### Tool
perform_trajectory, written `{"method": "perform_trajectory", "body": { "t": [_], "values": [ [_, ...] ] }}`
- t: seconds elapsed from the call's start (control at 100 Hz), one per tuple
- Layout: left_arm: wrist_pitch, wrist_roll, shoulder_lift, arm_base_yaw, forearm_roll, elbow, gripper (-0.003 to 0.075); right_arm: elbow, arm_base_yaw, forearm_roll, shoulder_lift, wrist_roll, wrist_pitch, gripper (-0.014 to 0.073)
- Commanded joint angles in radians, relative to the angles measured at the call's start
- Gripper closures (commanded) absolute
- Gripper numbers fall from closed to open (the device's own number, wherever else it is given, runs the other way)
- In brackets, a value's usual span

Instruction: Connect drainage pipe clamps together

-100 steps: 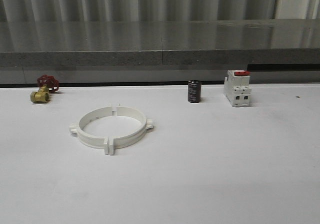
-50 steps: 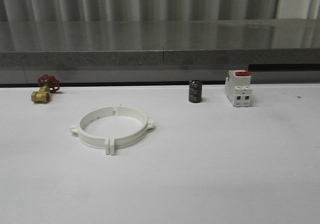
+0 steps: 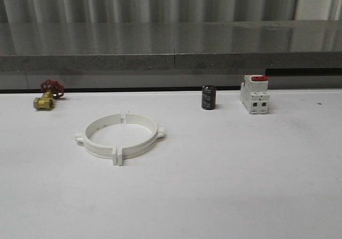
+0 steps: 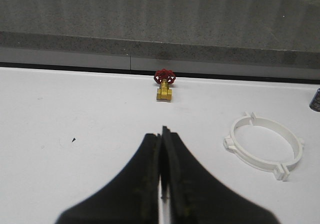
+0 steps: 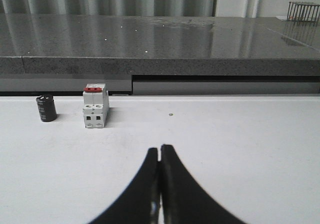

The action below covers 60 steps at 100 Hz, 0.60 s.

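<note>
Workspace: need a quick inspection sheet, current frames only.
Surface: white table, matte, a few small dark specks.
Job's things: drainage pipe clamps, two white half-rings lying flat as a ring, end tabs facing each other at front and back; whether latched, cannot tell.
Clutter: brass valve with red handwheel; black cylinder; white switch with red top.
Grippers: left pincer shut, empty; right pincer shut, empty.
Cables: nothing seen.
Surroundings: grey stone ledge, corrugated wall behind.

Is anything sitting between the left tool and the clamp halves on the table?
Nothing visible does. In the left wrist view, bare table lies between the shut left tool and the drainage pipe clamps; the brass valve stands farther back, off that path.
</note>
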Motion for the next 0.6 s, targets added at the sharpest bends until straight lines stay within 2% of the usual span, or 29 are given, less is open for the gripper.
{"method": "perform_trajectory", "body": {
  "t": [0.0, 0.39, 0.49, 0.59],
  "values": [
    [-0.085, -0.008, 0.012, 0.002, 0.004, -0.026, 0.0741, -0.016, -0.004, -0.003, -0.019, -0.008, -0.074, 0.0659],
    [-0.099, -0.008, 0.008, 0.002, 0.02, 0.007, 0.0741, -0.016, -0.004, -0.003, -0.019, -0.008, -0.074, 0.0659],
    [-0.187, 0.006, 0.001, 0.002, 0.033, 0.045, 0.0741, -0.016, -0.004, -0.003, -0.019, -0.008, -0.074, 0.0659],
    [-0.302, 0.115, -0.004, 0.007, 0.028, 0.1, 0.0741, -0.016, -0.004, -0.003, -0.019, -0.008, -0.074, 0.0659]
  ]
}}
